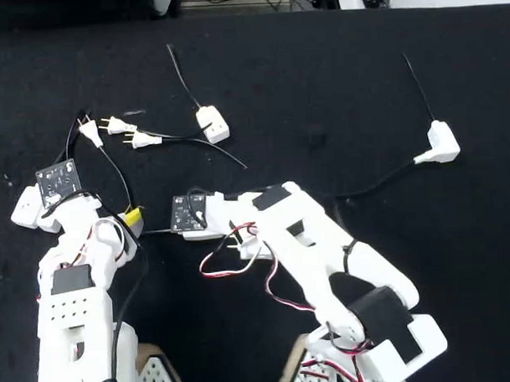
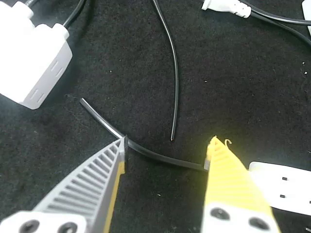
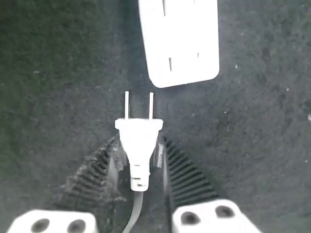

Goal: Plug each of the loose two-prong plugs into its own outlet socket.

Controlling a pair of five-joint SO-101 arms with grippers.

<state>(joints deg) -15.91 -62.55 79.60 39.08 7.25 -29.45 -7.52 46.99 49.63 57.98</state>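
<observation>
Right gripper (image 3: 138, 145) clamped on a white plug (image 3: 137, 138), prongs aimed at the outlet socket (image 3: 180, 43) just ahead, apparently not touching. Left gripper (image 2: 166, 144) spread wide astride a black cable (image 2: 155, 156). Farther back, loose plugs (image 1: 117, 124) lie near a second socket (image 1: 212, 124).

White two-prong plug (image 3: 137, 141) flat, prongs facing white outlet socket (image 3: 180, 43), apart; three loose plugs (image 1: 117, 124) clustered together.
</observation>
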